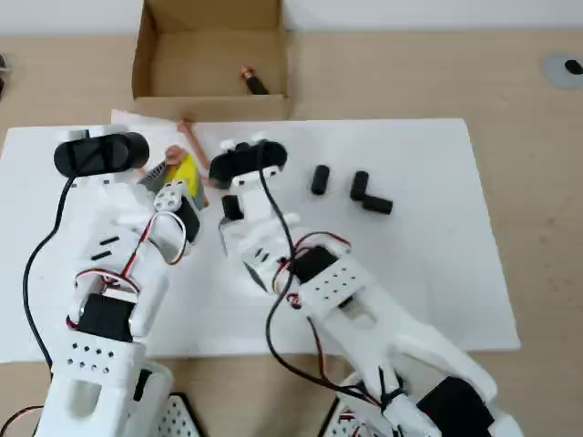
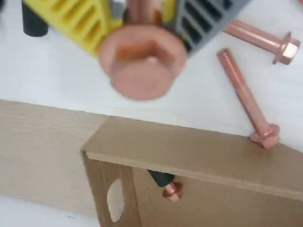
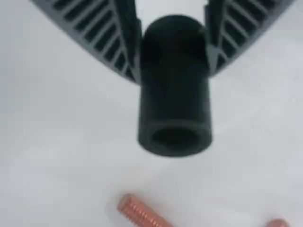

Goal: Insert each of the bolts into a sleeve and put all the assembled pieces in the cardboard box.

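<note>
The left gripper (image 2: 142, 16) clamps a copper flanged bolt (image 2: 142, 61) near the brown cardboard box (image 1: 144, 64), the right gripper (image 3: 173, 42) grips a black cylindrical plastic sleeve (image 3: 175, 109) above the white sheet (image 1: 437, 273), and any axis misalignment at mating risks jamming or a dropped part.

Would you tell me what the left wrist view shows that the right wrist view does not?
The left wrist view has the left gripper shut on a copper bolt, head toward the camera, with the cardboard box close by and an assembled piece inside it. The right wrist view instead has the right gripper shut on a black sleeve, its open end facing the camera. Both share the white sheet and loose bolts lying on it.
</note>
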### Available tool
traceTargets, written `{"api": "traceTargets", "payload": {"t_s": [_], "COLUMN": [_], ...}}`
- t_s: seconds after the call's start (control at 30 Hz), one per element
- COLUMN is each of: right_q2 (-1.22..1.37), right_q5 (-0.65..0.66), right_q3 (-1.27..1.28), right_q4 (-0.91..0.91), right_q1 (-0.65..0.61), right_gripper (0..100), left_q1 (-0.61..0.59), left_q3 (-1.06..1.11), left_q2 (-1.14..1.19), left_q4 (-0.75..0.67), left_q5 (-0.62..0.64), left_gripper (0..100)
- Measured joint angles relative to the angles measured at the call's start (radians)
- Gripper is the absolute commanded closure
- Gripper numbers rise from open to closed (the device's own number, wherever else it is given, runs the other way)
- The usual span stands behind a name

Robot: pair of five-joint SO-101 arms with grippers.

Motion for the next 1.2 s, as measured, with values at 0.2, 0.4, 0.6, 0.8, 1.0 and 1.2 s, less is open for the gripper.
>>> {"api": "traceTargets", "payload": {"t_s": [0.2, 0.4, 0.6, 0.8, 1.0, 1.2], "right_q2": [0.006, 0.006, 0.006, 0.011, 0.011, 0.011], "right_q5": [0.0, 0.101, 0.377, 0.647, 0.672, 0.657], "right_q3": [0.0, 0.117, 0.313, 0.466, 0.471, 0.479], "right_q4": [-0.074, -0.31, -0.69, -1.085, -1.157, -1.158], "right_q1": [0.0, 0.0, 0.012, 0.026, 0.026, 0.026], "right_gripper": [98.7, 98.7, 98.7, 98.7, 98.7, 98.7], "left_q1": [-0.04, -0.101, -0.101, -0.101, -0.101, -0.101], "left_q3": [0.0, 0.0, 0.0, 0.0, -0.011, -0.153], "left_q2": [0.0, 0.0, 0.0, 0.0, 0.037, 0.216], "left_q4": [-0.002, -0.002, -0.002, -0.002, -0.002, -0.046], "left_q5": [0.017, 0.02, 0.02, 0.02, 0.02, 0.018], "left_gripper": [99, 99, 99, 99, 99, 99]}}
